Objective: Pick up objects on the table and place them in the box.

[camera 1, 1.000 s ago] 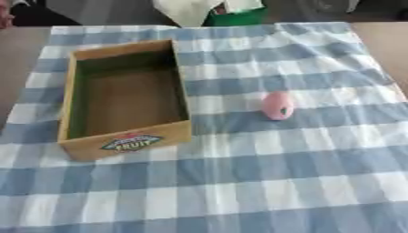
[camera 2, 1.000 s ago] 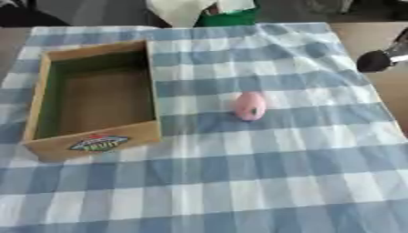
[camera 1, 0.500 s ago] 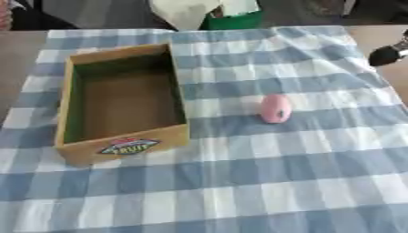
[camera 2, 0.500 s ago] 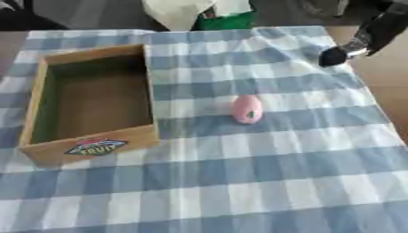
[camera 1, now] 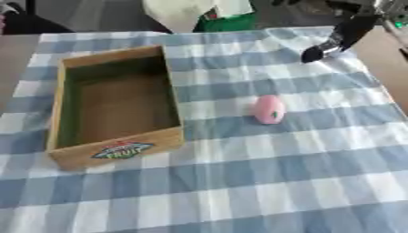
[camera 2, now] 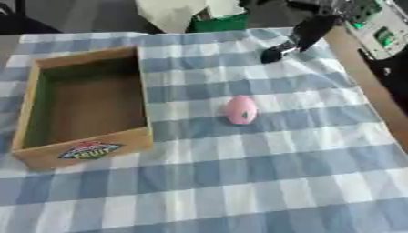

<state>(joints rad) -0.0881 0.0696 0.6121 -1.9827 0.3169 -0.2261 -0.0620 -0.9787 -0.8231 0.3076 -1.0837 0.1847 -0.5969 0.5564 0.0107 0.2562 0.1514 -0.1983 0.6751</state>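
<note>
Nearest the camera lies bare blue-and-white checked cloth (camera 1: 239,191) covering the table. Farther in, on the left, sits the open wooden box (camera 1: 60,113) with a fruit label on its near wall, and nothing shows inside it. To its right, well apart from it, the small pink egg-shaped object (camera 1: 268,109) rests alone on the cloth, untouched. Beyond that, near the far right corner, the robot's right hand (camera 1: 333,40) hangs above the cloth, well short of the pink object; dark fingers pointing down and left are visible, with part of the pale, green-lit hand behind them, and I cannot tell whether they are spread or curled. The left hand shows in neither view. At the far edge stand a white bag-like shape (camera 1: 177,12) and something green (camera 1: 231,20). The risk from here, as I judge it, is the rounded object rolling away if fingers nudge its side instead of closing round it, or the soft cloth bunching and dragging under a low approach.
</note>
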